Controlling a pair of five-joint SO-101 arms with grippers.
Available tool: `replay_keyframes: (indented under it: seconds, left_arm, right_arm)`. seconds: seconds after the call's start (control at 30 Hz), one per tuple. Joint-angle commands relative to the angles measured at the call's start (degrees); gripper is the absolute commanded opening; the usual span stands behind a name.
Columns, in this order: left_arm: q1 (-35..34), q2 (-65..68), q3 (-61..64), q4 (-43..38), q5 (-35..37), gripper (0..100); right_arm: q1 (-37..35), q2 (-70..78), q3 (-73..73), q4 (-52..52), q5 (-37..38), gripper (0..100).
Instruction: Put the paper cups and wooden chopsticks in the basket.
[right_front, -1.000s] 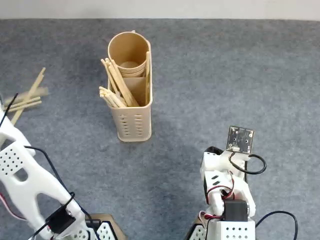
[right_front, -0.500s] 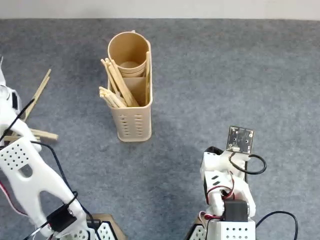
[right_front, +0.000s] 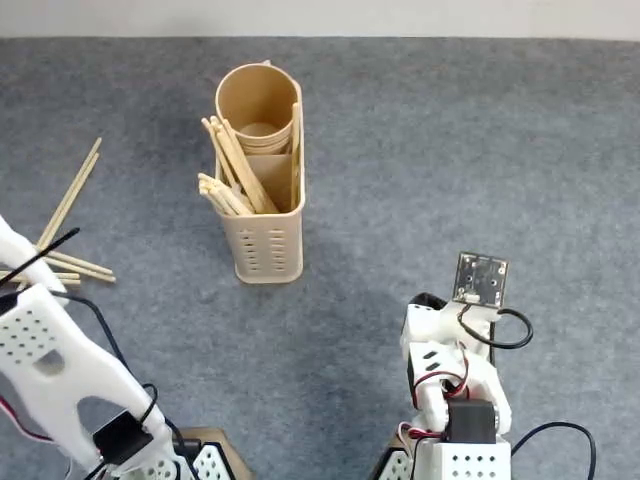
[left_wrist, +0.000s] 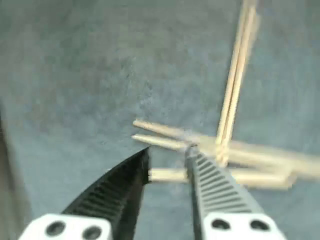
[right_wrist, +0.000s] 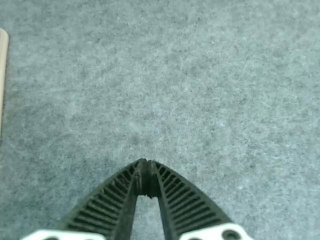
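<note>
High view: six loose chopsticks; left tool ajar, right tool closed, both empty.

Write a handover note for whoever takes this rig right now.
Left gripper: open, fingers above the loose wooden chopsticks on the grey carpet; not gripped yet.
Right gripper: shut, empty, above bare carpet.
Beige slotted plastic basket: stacked brown paper cups in the far compartment, a bundle of wooden chopsticks in the near one. That part is done.
Left to do: several loose chopsticks lie on the carpet at the left; they go in the basket.
</note>
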Motion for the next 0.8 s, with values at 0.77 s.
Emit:
replay_keyframes:
  seconds: [0.77]
  left_arm:
    - [8.92, -16.4, 61.58, -21.54, -41.14, 20]
  right_arm:
    - [0.57, -0.04, 9.19, -0.13, 0.53, 0.5]
